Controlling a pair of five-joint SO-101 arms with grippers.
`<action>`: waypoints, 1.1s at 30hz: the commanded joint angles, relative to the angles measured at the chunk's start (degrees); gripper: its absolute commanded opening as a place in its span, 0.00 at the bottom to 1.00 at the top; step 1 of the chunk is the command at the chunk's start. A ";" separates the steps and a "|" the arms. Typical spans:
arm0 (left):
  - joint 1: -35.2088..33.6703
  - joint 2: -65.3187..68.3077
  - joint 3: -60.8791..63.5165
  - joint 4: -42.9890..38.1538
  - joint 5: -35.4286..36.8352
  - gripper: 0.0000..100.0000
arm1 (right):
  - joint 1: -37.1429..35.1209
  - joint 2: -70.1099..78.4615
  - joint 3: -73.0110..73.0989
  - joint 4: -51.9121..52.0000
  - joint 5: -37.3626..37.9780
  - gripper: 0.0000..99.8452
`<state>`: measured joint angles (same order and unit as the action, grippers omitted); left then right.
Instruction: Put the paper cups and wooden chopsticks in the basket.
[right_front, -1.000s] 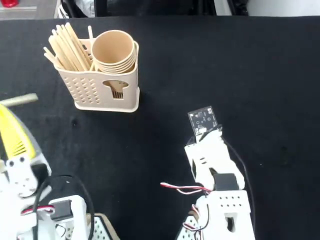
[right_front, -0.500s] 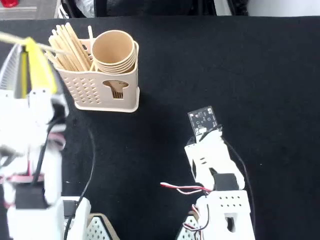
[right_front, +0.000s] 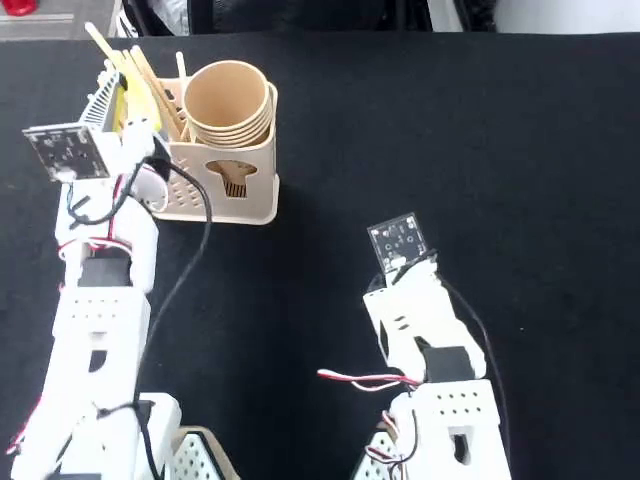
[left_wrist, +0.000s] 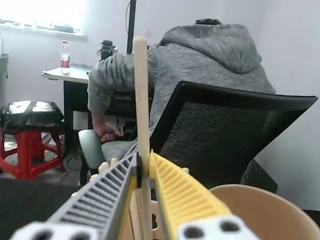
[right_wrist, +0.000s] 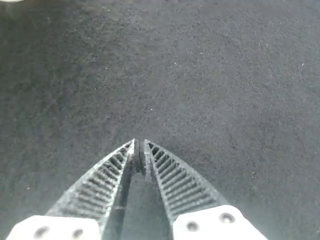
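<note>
A beige slotted basket (right_front: 215, 190) stands at the table's far left. Inside it are a stack of paper cups (right_front: 228, 100) and a bundle of wooden chopsticks (right_front: 155, 85). My left gripper (right_front: 125, 95) hovers over the chopstick side of the basket, shut on one wooden chopstick (left_wrist: 142, 145) that stands upright between its jaws; the gripper (left_wrist: 144, 170) has a cup rim (left_wrist: 260, 212) just beside it. My right gripper (right_wrist: 139, 150) is shut with nothing in it, low over bare black cloth, and its arm (right_front: 425, 320) is folded near the table's front.
Black cloth covers the table (right_front: 450, 130). Open room lies to the right of the basket and in the middle. Behind the table stands a mesh office chair (left_wrist: 235, 130) with a person in a grey hoodie.
My left arm has swung from the front left down and over to the basket, carrying the chopstick. The right arm has barely shifted.
</note>
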<state>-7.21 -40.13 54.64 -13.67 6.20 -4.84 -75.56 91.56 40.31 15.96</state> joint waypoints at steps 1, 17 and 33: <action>-0.84 2.64 -0.57 -0.70 0.35 0.03 | -0.70 -0.75 -0.40 -1.32 0.53 0.01; -3.21 -29.71 4.53 46.86 -1.05 0.16 | -0.62 -0.75 -0.40 -1.32 0.53 0.01; -6.73 -62.33 36.70 56.62 -11.08 0.05 | -0.97 -0.75 -0.57 2.02 0.44 0.01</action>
<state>-11.78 -101.32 91.47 39.16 -4.35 -4.92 -75.56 91.56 40.57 15.96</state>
